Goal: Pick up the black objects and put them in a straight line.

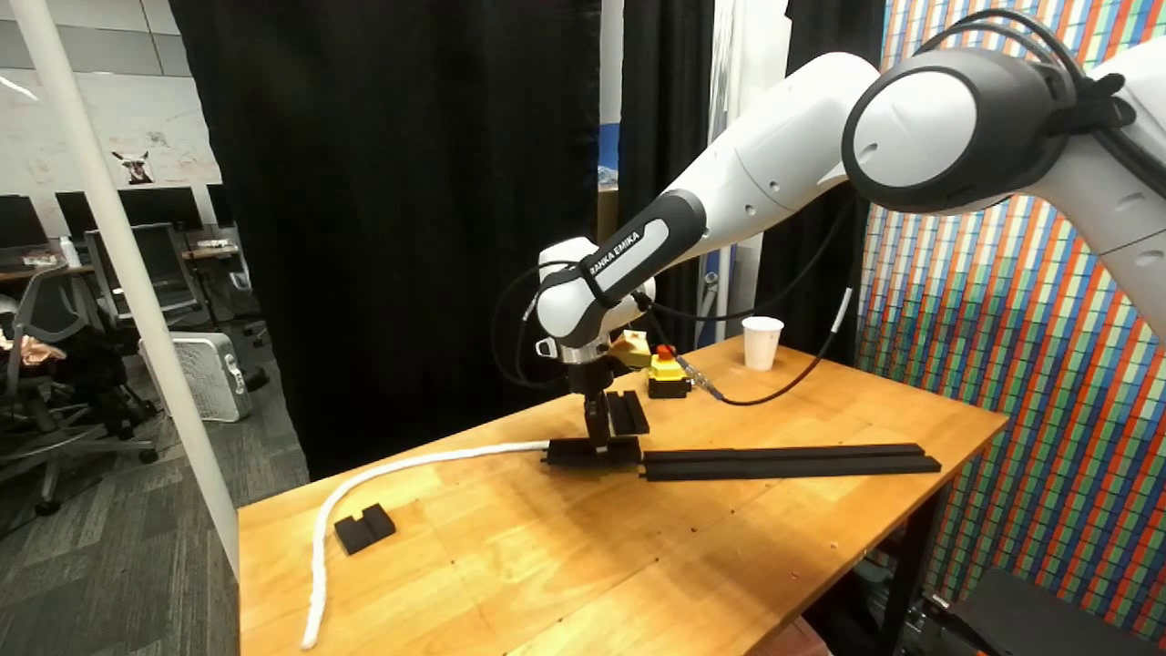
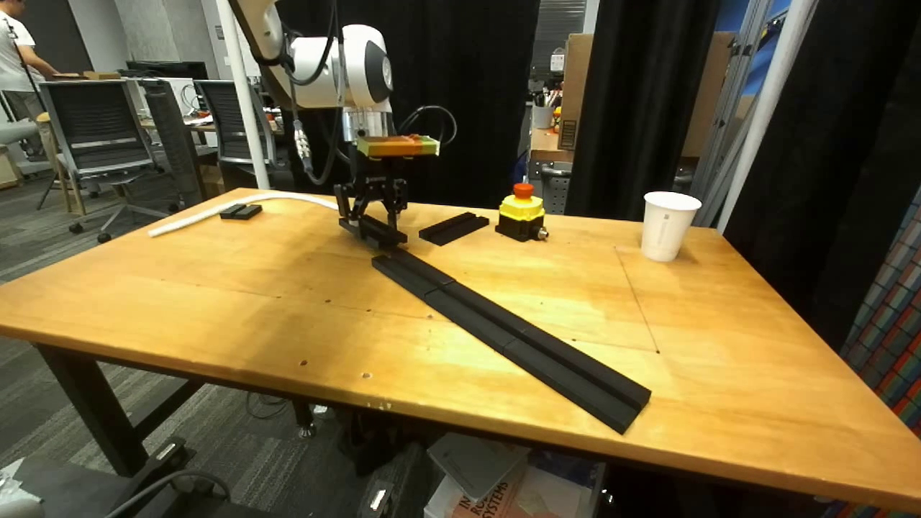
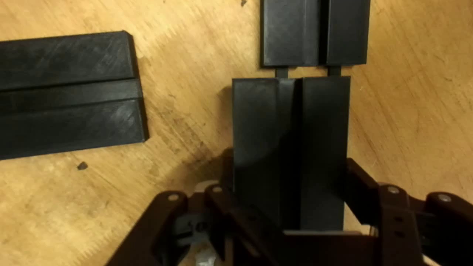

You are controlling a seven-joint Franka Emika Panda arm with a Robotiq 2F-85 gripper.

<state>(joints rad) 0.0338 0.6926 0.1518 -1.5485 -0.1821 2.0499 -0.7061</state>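
Black bars (image 2: 476, 315), cup (image 2: 668, 226) on table (image 2: 719, 345)

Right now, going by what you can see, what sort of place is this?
Most likely a robotics lab, perhaps inside an office: there's a robot arm, what looks like a stop button, and, in the background, office chairs.

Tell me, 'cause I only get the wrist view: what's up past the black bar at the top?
Observer: More like it! It's one end of a long, straight row.
Operator: Wow! What's by the left bar?
Observer: In both exterior views, a red button on a yellow box.
Operator: Any more black bits lying around?
Observer: Yes, a small block, apart from the rest, near a white cord.
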